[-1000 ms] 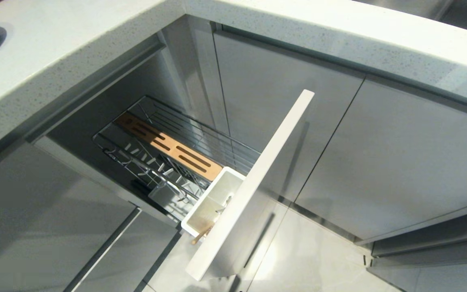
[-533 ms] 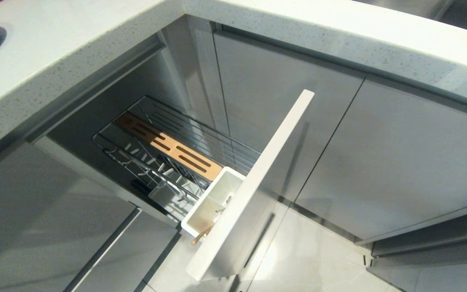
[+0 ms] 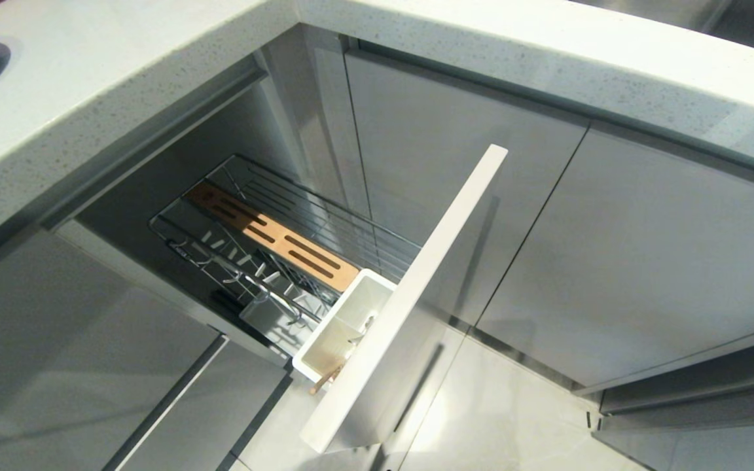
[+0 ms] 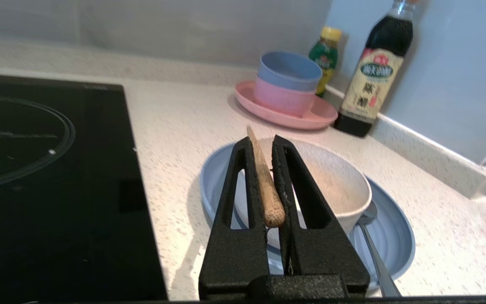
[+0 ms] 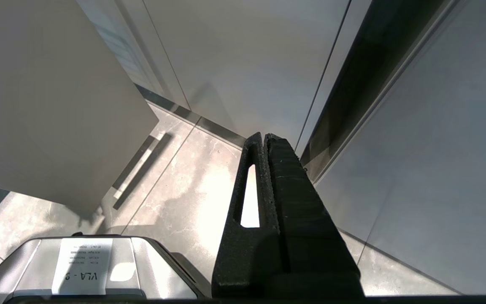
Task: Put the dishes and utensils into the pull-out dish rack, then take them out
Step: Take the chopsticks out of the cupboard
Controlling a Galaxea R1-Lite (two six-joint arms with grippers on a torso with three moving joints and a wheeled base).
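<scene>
Black left gripper (image 4: 264,145) clamped on a chopstick (image 4: 264,185), over white bowl (image 4: 336,185) on blue plate (image 4: 390,240), spoon (image 4: 373,253) alongside. Right gripper (image 5: 264,141) closed, empty, near floor. Rack (image 3: 285,255) pulled out, dishless.

Light-blue plate (image 4: 388,236), white bowl (image 4: 336,185), pale wood chopstick (image 4: 264,185) with dotted end, black fingers (image 4: 238,198). Pink plate (image 4: 310,120), pink and blue bowls. Speckled white counter (image 4: 184,122). Rack (image 3: 324,226) chrome, strip tan.

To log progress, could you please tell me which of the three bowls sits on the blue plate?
The white bowl; the blue and pink bowls are stacked on the pink plate.
</scene>
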